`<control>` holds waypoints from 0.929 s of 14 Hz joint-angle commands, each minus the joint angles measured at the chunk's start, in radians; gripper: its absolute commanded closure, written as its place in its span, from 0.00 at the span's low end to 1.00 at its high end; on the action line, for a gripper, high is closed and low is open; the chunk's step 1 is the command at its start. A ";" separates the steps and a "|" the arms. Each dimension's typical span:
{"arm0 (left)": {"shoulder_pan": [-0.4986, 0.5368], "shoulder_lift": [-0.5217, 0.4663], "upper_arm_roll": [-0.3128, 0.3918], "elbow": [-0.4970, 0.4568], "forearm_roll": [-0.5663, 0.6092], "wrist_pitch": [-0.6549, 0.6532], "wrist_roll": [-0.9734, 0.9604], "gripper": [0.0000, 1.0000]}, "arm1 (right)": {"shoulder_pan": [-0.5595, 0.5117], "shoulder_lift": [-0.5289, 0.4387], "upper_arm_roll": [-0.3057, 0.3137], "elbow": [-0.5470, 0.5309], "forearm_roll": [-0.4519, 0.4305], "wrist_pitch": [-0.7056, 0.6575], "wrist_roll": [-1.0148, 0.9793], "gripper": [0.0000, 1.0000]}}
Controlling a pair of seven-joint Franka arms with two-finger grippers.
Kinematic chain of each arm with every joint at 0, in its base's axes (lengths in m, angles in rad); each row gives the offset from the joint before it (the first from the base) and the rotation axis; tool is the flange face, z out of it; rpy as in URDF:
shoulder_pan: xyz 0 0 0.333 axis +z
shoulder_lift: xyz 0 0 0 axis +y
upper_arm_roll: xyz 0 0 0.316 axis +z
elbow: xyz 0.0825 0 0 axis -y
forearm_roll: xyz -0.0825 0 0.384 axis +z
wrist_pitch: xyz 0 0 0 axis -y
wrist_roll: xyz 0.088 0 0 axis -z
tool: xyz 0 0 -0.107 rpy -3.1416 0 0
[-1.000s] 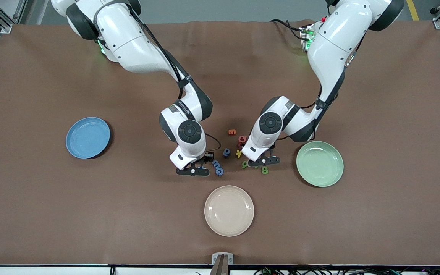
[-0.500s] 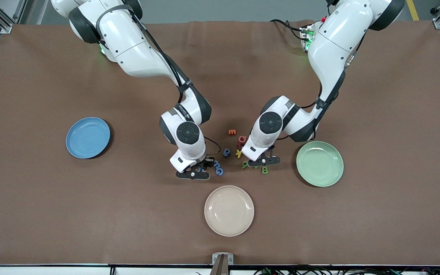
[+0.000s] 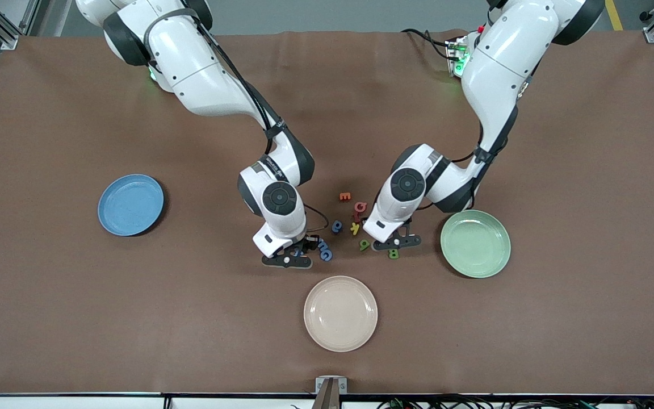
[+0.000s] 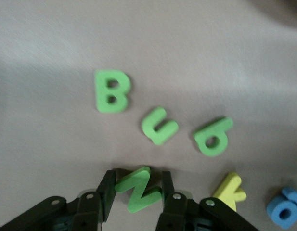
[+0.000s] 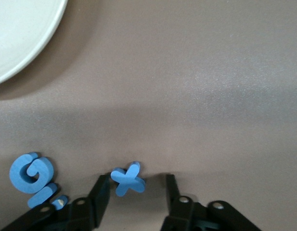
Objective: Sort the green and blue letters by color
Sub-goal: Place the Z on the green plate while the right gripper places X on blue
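Pickup was under way: left gripper pinched the green N, right gripper stood partly open around the blue x; closing, then lifting, seemed next.

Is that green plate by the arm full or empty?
Empty. The green plate shows only its bare surface in the front view; the green letters lie on the table beside it.

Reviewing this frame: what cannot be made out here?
- Front view: green N and blue x are hidden under the left gripper and right gripper.
- Right wrist view: blue m is partly covered by the finger.
- Left wrist view: blue a is cut by the edge.
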 commanded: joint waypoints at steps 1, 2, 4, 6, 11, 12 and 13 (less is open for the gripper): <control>0.035 -0.078 -0.006 -0.012 0.013 -0.081 0.002 0.70 | -0.005 0.028 0.005 0.038 -0.015 0.003 0.016 0.50; 0.056 -0.097 -0.008 -0.013 0.013 -0.110 0.022 0.70 | -0.005 0.028 0.005 0.038 -0.015 0.003 0.017 0.51; 0.113 -0.124 -0.032 -0.025 0.009 -0.148 0.074 0.71 | -0.005 0.029 0.005 0.038 -0.013 0.003 0.017 0.56; 0.214 -0.146 -0.092 -0.070 0.010 -0.148 0.132 0.71 | -0.005 0.029 0.005 0.038 -0.013 0.003 0.014 0.76; 0.343 -0.183 -0.110 -0.162 0.033 -0.147 0.269 0.71 | -0.046 -0.018 0.005 0.026 -0.013 -0.051 -0.006 1.00; 0.362 -0.190 -0.110 -0.177 0.060 -0.145 0.278 0.71 | -0.074 -0.038 0.007 0.024 -0.013 -0.141 -0.044 1.00; 0.376 -0.197 -0.112 -0.199 0.084 -0.139 0.278 0.71 | -0.094 -0.070 0.007 0.024 -0.010 -0.242 -0.125 1.00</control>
